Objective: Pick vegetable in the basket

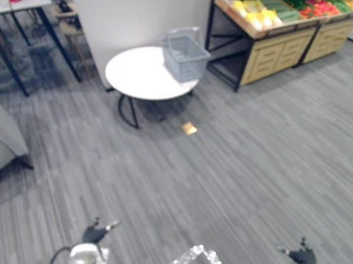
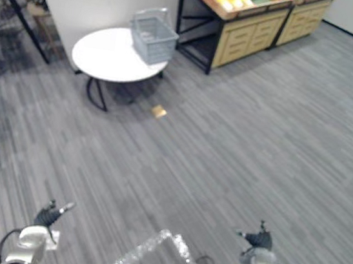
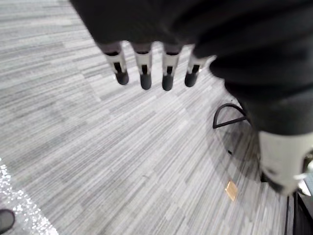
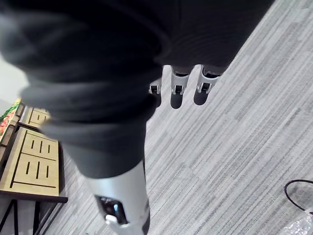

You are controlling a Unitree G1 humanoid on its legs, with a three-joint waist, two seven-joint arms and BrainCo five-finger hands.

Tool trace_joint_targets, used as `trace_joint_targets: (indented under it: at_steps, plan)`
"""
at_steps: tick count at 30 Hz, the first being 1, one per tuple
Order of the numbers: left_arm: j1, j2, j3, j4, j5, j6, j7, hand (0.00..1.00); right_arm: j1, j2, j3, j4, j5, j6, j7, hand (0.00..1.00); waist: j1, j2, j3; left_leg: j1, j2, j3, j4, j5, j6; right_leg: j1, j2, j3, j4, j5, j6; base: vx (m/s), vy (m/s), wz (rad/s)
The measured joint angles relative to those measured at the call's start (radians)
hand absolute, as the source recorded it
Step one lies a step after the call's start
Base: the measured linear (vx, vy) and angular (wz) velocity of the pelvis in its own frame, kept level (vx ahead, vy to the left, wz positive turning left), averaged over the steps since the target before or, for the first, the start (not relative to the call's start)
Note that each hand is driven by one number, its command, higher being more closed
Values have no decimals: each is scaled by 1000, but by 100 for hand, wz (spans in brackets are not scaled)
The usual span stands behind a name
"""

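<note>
The job looks to be at its opening approach, with no vegetable picked yet. Nearest, the left hand [image 1: 95, 233] and right hand [image 1: 303, 256] hang low at the robot's sides, each with straight, relaxed fingers [image 3: 145, 78] and holding nothing. Farther off, the grey wire basket [image 1: 185, 55] sits at the far right edge of the round white table [image 1: 138, 78]. Farthest, the yellow, green and red vegetables [image 1: 263, 16] lie along the top of the wooden produce stand [image 1: 274, 54]. The next move probably calls for walking to that stand.

We find no legible text, number or sign on the basket [image 1: 185, 57], the round white table [image 1: 137, 76] or the wooden produce stand [image 1: 274, 54]. The small tan piece [image 1: 189, 128] on the floor carries no marking we can read.
</note>
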Motion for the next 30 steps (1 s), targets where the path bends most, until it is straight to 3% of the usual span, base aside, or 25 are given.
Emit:
trace_joint_targets:
  at_steps: [8,17,19,23,25,27,28,30]
  plan:
    - [19,2,-35,0,0,-1,-9,0,2,-12,41,-3,0,-9,14,0,-21,1,-1,0,0,-5,1,5,7,10,-1,-13,-12,4,-2,-55,-36,4]
    - [25,1,-42,0,-2,-1,-4,0,-23,-13,67,0,1,-8,11,0,-22,14,9,-42,2,-13,-4,20,24,-46,2,-18,14,4,-2,-41,-36,1]
    - [18,1,-42,1,-2,-1,-2,0,-54,-13,66,1,1,-8,11,0,-21,21,29,-64,4,-1,-3,26,22,-90,2,-14,61,-5,-10,-18,-22,-16]
    - [2,3,-41,2,-40,0,1,0,-65,-12,67,7,2,-8,12,0,-23,18,47,-67,-1,3,1,22,13,-143,-13,-28,181,-85,-20,9,-41,3]
    - [-13,8,-39,-1,-41,0,0,0,-49,1,70,8,3,-8,13,0,-22,-11,64,-149,19,9,206,-48,-33,-144,-34,-46,219,-156,-67,17,-108,33]
    - [-18,7,-38,-9,-41,0,0,0,-40,3,83,8,4,-8,13,0,-20,-23,75,-279,79,37,494,-77,-20,-133,-28,-51,216,-173,-87,23,-181,13]
    - [-15,7,-34,-18,-41,1,1,0,-39,-8,108,6,5,-7,13,0,-13,-8,110,-403,185,63,796,-67,16,-78,6,-50,196,-173,-111,91,-137,-15]
    - [-9,7,-35,-18,-41,2,2,0,-41,-13,113,4,5,-6,11,0,-1,2,130,-455,242,79,919,-95,25,-31,23,-37,185,-190,-134,179,-37,-22]
